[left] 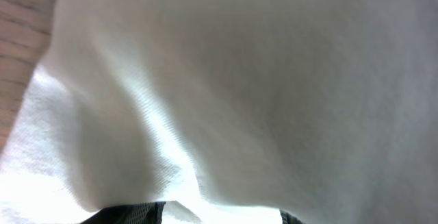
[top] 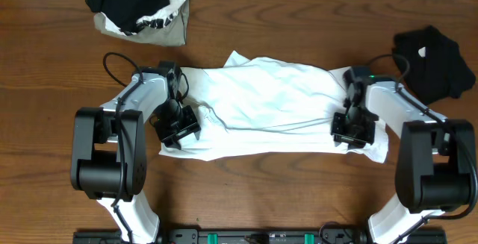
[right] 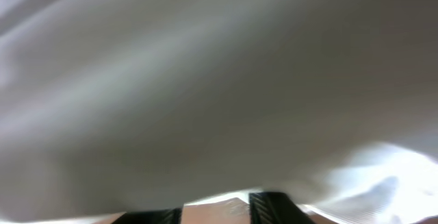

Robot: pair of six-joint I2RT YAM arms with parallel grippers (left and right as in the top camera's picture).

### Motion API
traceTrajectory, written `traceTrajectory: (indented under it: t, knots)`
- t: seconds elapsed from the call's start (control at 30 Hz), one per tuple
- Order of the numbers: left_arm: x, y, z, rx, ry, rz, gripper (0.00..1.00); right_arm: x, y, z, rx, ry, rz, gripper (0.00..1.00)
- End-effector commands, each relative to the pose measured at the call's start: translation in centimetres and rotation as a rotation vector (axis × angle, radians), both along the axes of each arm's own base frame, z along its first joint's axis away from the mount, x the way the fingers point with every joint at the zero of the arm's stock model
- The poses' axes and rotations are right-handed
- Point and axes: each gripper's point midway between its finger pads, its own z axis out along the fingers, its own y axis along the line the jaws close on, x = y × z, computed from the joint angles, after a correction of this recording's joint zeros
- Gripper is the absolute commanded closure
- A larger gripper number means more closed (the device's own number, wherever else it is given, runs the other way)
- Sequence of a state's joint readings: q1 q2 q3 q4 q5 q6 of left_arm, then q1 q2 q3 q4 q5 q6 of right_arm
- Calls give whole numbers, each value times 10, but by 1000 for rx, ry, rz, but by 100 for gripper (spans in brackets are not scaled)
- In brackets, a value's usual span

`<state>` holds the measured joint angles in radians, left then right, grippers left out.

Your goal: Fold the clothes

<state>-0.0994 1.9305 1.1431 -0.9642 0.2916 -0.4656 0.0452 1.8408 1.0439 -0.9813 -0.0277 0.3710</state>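
Note:
A large white T-shirt [top: 269, 102] lies across the middle of the table, gathered into a wide band. My left gripper [top: 179, 128] sits low on its left end. In the left wrist view the white T-shirt [left: 274, 80] fills the frame and the left gripper [left: 209, 216] has its dark fingers partly open, cloth lying between and over them. On the shirt's right end rests my right gripper [top: 352, 130]. Its wrist view shows the shirt [right: 205, 80] draped over the tips of the right gripper [right: 215, 209], with bare wood showing through a narrow gap between the fingers.
A pile of other clothes [top: 138, 5], black, white with black print and olive-grey, sits at the back left. A black garment [top: 435, 61] lies at the right edge, close to my right arm. Brown wooden table [top: 269, 192] runs along the front.

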Motion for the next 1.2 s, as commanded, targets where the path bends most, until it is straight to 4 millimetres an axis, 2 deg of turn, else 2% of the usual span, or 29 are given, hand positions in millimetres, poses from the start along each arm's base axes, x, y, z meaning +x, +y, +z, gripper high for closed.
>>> traceTrajectory:
  t: [0.0,0.1,0.2,0.37,0.5,0.53,0.6,0.7,0.8,0.93,1.0,1.17]
  knots:
    - [-6,31,-9,116,21,-25,45,11,-42,3,-159,-37,-43,73]
    - [0,34,0,124,-23,-26,46,21,-47,8,-160,-65,-63,72]
    - [8,42,19,171,-97,-27,46,31,-52,18,-169,-86,-75,71]
    - [16,46,53,193,-218,-12,45,38,-63,44,-239,-87,-97,72]
    - [18,46,81,190,-309,21,44,44,-54,67,-201,-126,-105,76]
    - [18,44,87,187,-326,40,44,46,-45,71,-159,-144,-91,78]
    - [19,32,96,129,-361,43,42,53,-10,77,11,-190,-18,78]
    - [18,10,100,31,-367,30,41,57,67,91,365,-250,186,83]
    - [17,-3,96,0,-345,16,42,51,118,93,483,-268,320,87]
    - [10,-23,88,-50,-301,-21,57,35,168,87,502,-250,429,87]
    - [6,-34,85,-71,-280,-47,65,31,185,85,478,-244,405,84]
    - [1,-54,71,-77,-240,-94,70,24,226,78,490,-256,409,80]
